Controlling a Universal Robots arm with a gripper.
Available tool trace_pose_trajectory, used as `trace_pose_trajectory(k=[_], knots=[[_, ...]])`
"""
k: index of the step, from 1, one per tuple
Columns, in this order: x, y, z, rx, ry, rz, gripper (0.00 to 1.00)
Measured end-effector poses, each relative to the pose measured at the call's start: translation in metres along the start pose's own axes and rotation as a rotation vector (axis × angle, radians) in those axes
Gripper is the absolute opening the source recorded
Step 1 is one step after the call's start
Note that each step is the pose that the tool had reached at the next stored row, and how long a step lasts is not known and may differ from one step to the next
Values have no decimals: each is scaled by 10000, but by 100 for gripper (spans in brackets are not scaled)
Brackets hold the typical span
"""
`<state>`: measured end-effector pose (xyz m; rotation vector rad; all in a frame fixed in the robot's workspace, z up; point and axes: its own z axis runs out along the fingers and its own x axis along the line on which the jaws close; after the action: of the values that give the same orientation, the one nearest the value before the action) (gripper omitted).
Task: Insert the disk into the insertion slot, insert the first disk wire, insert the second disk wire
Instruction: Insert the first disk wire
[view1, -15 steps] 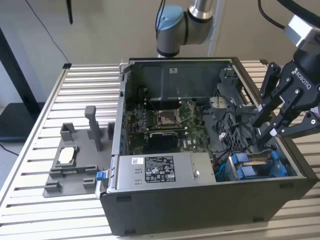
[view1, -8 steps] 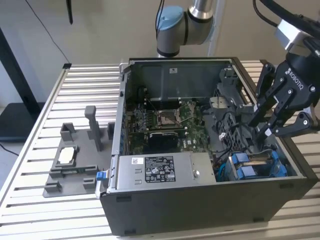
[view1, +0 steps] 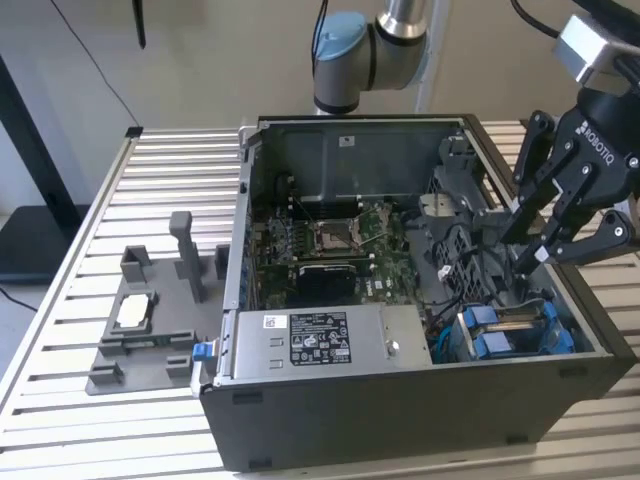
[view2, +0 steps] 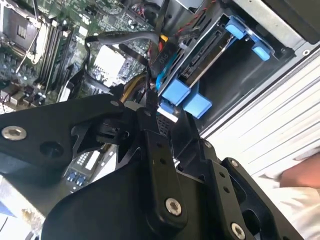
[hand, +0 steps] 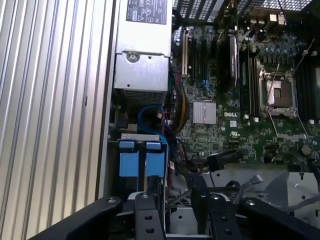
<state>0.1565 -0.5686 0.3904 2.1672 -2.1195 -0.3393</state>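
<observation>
Left to right in the exterior view: grey plastic fixture (view1: 160, 345) on the slatted metal desk (view1: 60, 300), open black computer case (view1: 420, 420), then the silver-grey disk in its blue carrier (view1: 510, 328), seated in the grey metal insertion slot (hand: 141, 136) at the case's near right corner. Black gripper (view1: 530, 247) hangs just on its far side among loose black cables (view2: 120, 36); can't tell if it's clenched or released. Risk, my read: a cable snags the gripper, or a plug meets the disk skewed and jams.
</observation>
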Motion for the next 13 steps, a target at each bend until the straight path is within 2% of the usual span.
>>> trace_pose_trajectory(k=[2,4,5,6,9,13], knots=[[-9,0,-1,360,-51,-49,40],[-17,2,0,672,-119,-96,40],[-22,3,0,783,-167,-118,40],[-27,4,2,854,-218,-138,40],[-38,8,2,963,-328,-185,40],[-51,24,-50,993,-370,-223,40]])
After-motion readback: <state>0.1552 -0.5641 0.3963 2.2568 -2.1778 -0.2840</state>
